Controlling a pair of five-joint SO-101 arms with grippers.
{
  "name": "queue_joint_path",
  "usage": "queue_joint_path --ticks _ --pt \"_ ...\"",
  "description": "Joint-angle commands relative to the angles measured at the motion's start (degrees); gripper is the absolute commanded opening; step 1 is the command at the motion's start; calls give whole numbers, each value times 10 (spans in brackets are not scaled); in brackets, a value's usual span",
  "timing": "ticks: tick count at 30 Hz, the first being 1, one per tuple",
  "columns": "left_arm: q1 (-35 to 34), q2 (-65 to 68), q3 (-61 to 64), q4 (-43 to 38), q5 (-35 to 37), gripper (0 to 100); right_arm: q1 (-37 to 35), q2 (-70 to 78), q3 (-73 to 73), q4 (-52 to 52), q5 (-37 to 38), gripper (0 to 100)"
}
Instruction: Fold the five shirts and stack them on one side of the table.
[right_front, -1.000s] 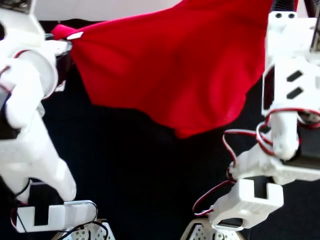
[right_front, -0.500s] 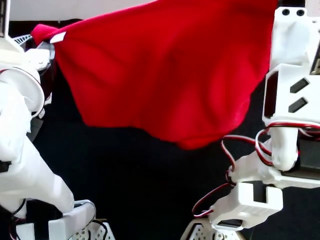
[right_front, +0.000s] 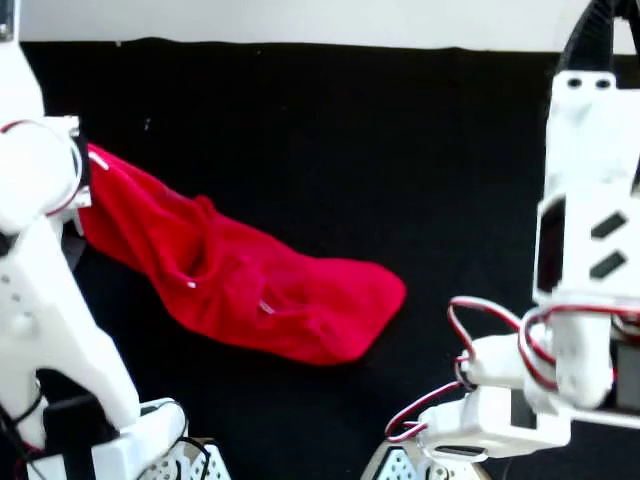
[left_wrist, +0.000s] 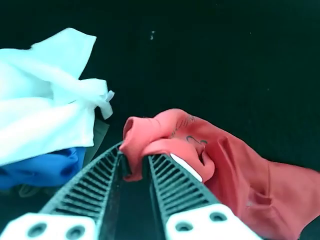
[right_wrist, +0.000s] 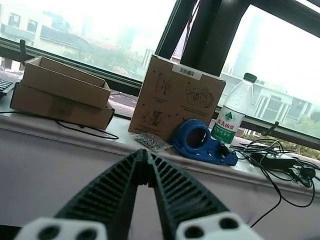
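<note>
Item: red shirt (right_front: 260, 290). It lies crumpled on the black worktop (right_front: 350, 130). Its long axis slants across the high view, from mid-left of the frame down toward the lower centre.

Held end: the upper-left tip, tucked against the left arm (right_front: 40, 250). Your left pincer (left_wrist: 134, 162) is clamped on a bunched corner of the fabric, with the cloth pinched between its jaws.

Free end: the rounded lobe at lower centre. It rests flat on the worktop and is well apart from both arms.

Right pincer (right_wrist: 144, 156): the jaws are pressed together with nothing between them. It is lifted off the worktop and aimed at the window (right_wrist: 100, 20).

Nearer arm: the right arm (right_front: 585, 250), at the right edge of the frame, looks closer to the free end. By my judgement you must bring that pincer down and leftward, across the shirt's axis, to take the lobe.

Also listed: white shirt (left_wrist: 45, 100) and blue shirt (left_wrist: 40, 167), heaped together near the held corner.
</note>
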Motion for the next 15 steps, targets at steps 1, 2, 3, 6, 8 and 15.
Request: queue_joint_path --ticks 1,2,3,6,8,15 --pt "-4 -32 45 -4 3 8 -20 -5 -6 51 6 5" --pt "-5 -34 67 -4 3 8 -33 1 2 80 6 9" --pt "-7 -34 90 -4 3 8 -45 8 15 111 5 9" --pt "-7 -31 169 -5 2 8 -60 28 99 111 -40 26" --pt "-15 -31 222 -16 2 8 -77 33 189 111 -81 90" --pt "-97 -30 403 -142 0 9 -240 34 589 108 -130 278"
